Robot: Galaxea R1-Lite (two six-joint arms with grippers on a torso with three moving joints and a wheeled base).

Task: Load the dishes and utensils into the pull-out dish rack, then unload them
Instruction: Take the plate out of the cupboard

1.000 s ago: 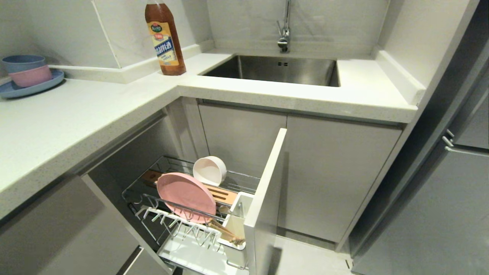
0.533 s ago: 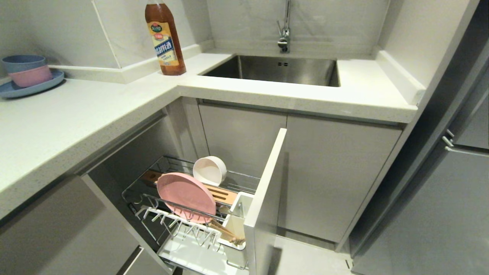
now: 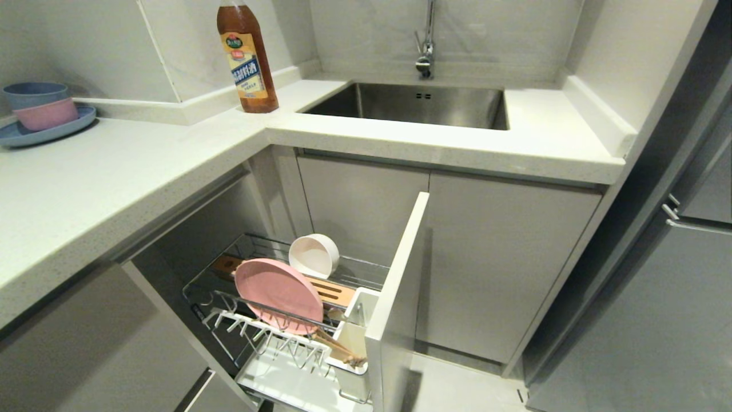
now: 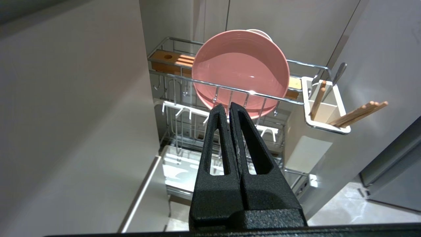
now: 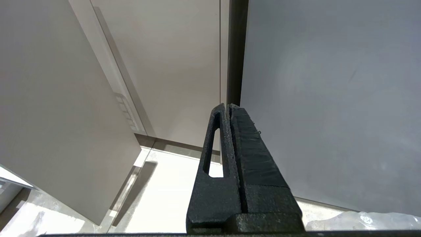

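You are looking at a fully loaded pull-out dish rack point(image 3: 297, 320), standing open at about 6 o'clock in the head view. The pink plate point(image 3: 278, 294) is standing on edge between the prongs, and the cream-white bowl point(image 3: 313, 255) is sitting tipped just behind it, toward 12 o'clock. The chopsticks point(image 4: 358, 112) and the fork point(image 4: 337, 75) are leaning in the utensil cup point(image 4: 324, 108) at the rack's 3 o'clock end. So loading is looking done, in my judgement; unloading is not yet begun.

The left gripper point(image 4: 227, 107) is hanging in front of the plate with its fingers pressed together, holding nothing. The right gripper point(image 5: 228, 107) is likewise pinched closed and empty, facing cabinet fronts well away from the rack.

The bottle point(image 3: 247, 56) at 11 o'clock on the counter is carrying a yellow-and-blue label; its writing is too small for you to read.
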